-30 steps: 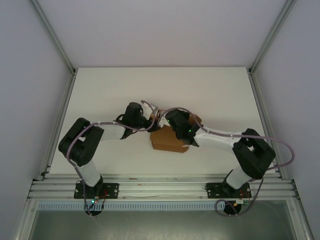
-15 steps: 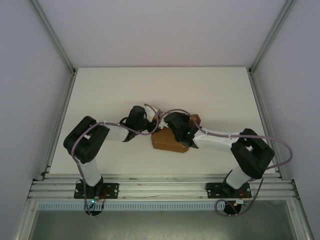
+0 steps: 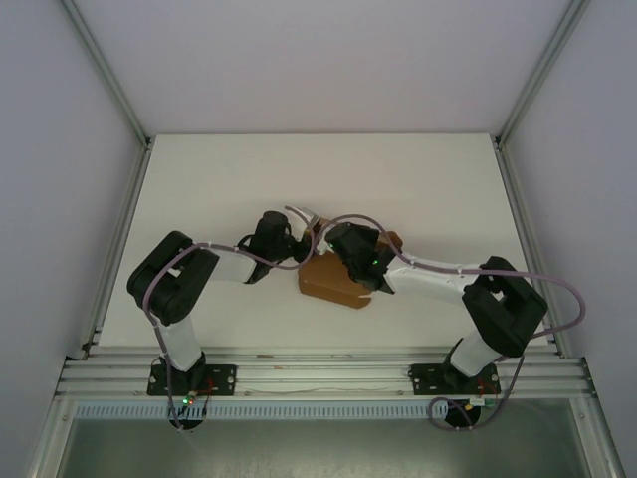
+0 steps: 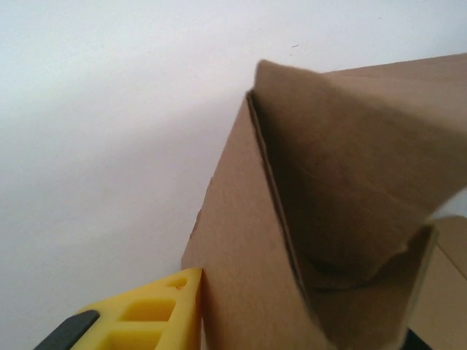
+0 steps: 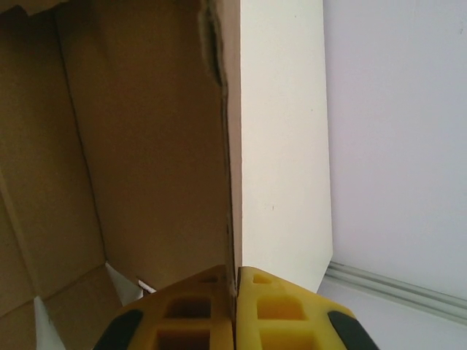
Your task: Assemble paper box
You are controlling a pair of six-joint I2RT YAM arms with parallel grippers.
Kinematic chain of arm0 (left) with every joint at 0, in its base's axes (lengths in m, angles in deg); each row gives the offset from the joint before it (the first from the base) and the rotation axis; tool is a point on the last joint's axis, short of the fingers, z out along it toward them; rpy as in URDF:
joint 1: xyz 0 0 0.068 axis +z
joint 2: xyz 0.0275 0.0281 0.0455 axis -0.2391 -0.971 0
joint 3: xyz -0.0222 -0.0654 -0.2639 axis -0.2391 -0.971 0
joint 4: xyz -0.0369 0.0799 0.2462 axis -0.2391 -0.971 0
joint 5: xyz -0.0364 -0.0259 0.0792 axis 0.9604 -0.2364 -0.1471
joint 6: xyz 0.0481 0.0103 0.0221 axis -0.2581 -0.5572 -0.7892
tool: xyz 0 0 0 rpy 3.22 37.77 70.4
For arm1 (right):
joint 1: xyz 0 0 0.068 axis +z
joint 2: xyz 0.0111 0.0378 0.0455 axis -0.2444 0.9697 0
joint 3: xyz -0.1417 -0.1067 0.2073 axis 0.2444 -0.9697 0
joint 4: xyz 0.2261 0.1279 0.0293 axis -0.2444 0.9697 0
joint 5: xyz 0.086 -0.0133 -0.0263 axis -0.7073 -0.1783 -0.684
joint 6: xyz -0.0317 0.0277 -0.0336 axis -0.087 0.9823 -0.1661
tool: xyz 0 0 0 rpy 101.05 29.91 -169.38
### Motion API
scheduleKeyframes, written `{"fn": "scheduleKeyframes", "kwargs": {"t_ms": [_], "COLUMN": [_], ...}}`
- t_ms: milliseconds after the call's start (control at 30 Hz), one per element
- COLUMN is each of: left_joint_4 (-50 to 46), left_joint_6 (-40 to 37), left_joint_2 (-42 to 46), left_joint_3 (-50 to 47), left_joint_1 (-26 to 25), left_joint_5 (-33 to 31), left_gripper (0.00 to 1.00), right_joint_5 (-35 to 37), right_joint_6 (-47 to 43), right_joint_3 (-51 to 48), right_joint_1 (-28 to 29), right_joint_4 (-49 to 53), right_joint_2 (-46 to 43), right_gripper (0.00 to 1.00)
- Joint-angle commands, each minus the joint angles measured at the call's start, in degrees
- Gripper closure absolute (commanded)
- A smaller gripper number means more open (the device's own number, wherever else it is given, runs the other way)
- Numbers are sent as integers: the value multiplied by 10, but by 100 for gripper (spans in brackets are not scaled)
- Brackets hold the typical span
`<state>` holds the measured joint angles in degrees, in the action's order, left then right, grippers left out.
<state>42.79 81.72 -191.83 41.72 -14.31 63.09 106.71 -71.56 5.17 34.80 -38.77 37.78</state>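
The tan-brown paper box sits half-folded at the table's middle, with both grippers meeting over its far edge. My left gripper comes in from the left. In the left wrist view one yellow finger presses against an upright double panel of the box, and the other finger is hidden behind the cardboard. My right gripper reaches in from the right. In the right wrist view it is shut on the thin top edge of a box wall, and the open inside of the box lies to the left.
The white table stretches around the box on all sides. Aluminium frame rails and grey walls bound it left, right and behind. Both arm bases sit on the near rail.
The left arm has swung slightly right, toward the box. The right wrist has shifted a little left, and the box has moved and tilted slightly with the grippers.
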Motion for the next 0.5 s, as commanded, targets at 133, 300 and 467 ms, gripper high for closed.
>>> {"fn": "scheduleKeyframes", "kwargs": {"t_ms": [133,300,467], "left_joint_4": [41,49,60], "left_joint_6": [-4,-9,-14], "left_joint_2": [-10,-11,-14], "left_joint_3": [0,-3,-9], "left_joint_1": [-2,-4,-7], "left_joint_5": [-18,-15,-8], "left_gripper": [75,78,80], "right_joint_5": [-70,-116,-180], "right_joint_6": [53,95,141], "right_joint_3": [25,24,19], "right_joint_1": [8,-3,-38], "right_joint_4": [65,85,100], "right_joint_2": [-29,-64,-101], "right_gripper": [79,60,52]}}
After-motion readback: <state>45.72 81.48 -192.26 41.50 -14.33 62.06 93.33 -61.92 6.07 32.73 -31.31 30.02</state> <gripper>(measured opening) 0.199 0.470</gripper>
